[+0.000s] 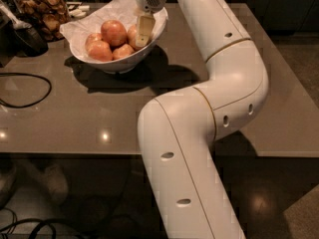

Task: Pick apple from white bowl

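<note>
At counter's (75,123) far-left part, bowl (119,65) sat upright w/ crumpled white paper (119,4) lining it & rising past the back rim. Gripper (143,34) was down inside bowl, at its right side, on end of white arm (224,78) that came up from front, bent over counter & reached back-left. Apple (130,35) lay in bowl's right half, right against gripper's left side & partly hidden by it. Jaws: couldn't tell whether wide, narrow or holding apple. Other apples (113,32) were piled in bowl to the left: a bigger, redder one at back-centre, paler ones at left & front, all touching. Jar (42,11) of brown snacks stood back-left of bowl, near it but apart. Black cable (31,91) looped on counter front-left, well apart from bowl.
</note>
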`<state>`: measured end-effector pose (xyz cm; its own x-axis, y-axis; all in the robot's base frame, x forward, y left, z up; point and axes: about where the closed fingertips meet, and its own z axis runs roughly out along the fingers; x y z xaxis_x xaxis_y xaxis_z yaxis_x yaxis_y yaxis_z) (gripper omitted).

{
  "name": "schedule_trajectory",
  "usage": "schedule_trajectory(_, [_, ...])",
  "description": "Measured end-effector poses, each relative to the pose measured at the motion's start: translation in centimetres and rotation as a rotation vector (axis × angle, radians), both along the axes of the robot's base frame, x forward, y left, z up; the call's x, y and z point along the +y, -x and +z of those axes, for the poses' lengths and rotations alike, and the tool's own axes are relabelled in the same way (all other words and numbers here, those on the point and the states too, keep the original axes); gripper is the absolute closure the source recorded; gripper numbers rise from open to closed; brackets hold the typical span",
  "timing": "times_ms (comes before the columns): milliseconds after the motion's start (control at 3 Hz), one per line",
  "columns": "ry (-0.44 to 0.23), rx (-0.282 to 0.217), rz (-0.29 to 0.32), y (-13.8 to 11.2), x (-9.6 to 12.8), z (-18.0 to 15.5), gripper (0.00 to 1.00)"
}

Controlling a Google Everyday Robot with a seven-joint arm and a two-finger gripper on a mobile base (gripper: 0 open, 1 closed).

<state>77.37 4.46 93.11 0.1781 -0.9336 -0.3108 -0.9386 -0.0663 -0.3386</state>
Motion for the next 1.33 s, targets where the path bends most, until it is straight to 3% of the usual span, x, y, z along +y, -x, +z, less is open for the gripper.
schedule_trajectory(1333, [0.039, 0.0, 0.033, -0.2, 0.5, -1.0, 0.3])
